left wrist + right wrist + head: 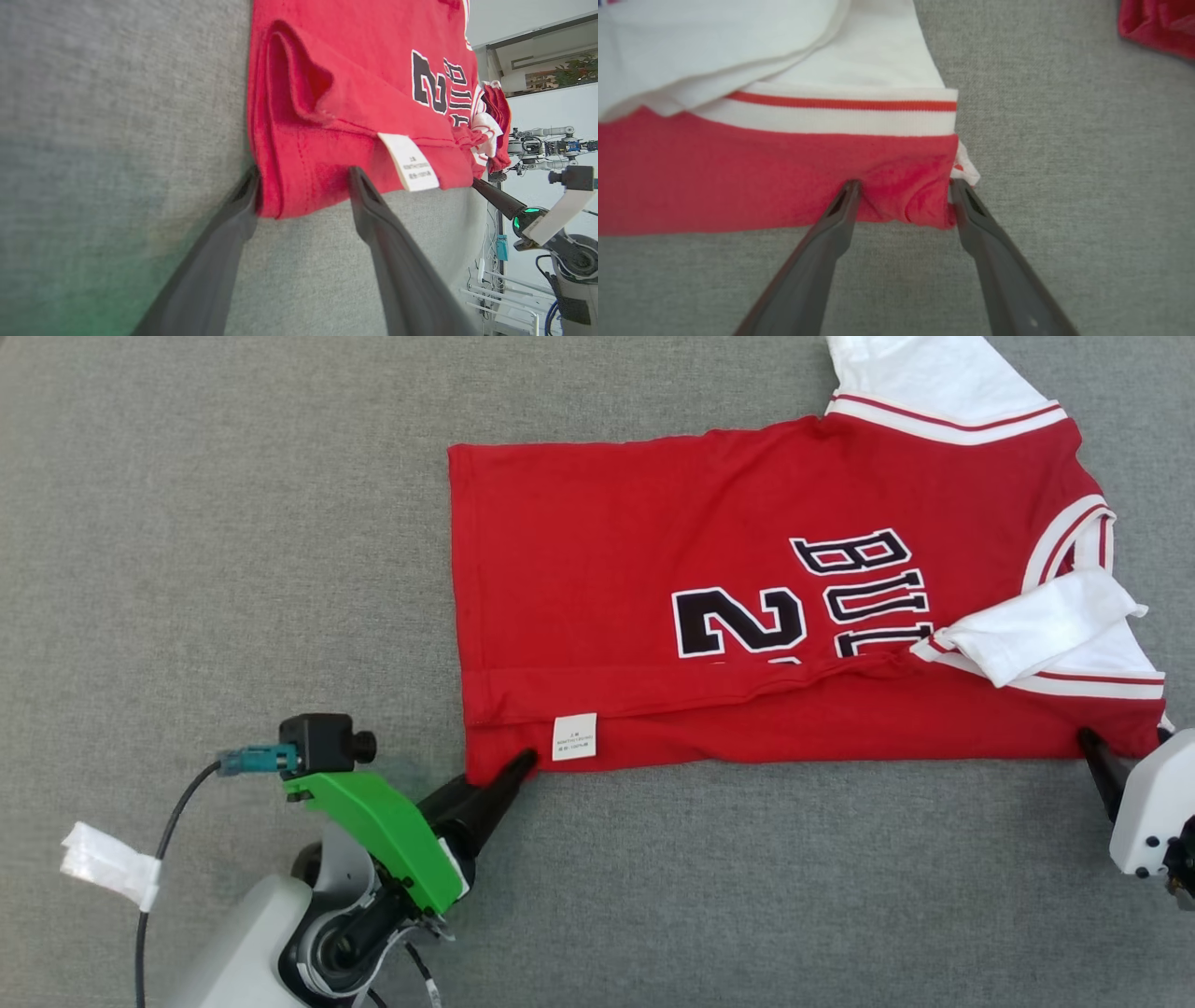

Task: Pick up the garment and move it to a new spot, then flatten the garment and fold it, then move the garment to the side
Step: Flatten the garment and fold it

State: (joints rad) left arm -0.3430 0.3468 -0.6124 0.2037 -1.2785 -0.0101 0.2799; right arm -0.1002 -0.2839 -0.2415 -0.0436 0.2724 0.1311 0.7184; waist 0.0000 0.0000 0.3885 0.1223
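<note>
Left claw [304, 179] straddles the garment [653, 551] corner beside a white label [573, 737].

Bright, even light from overhead, no glare; the jersey [653, 569] throws only a thin soft shadow. Left wrist view bows at its edges, with a blurred green cast low left. Right wrist view is soft, fingers [817, 261] blurred
</note>
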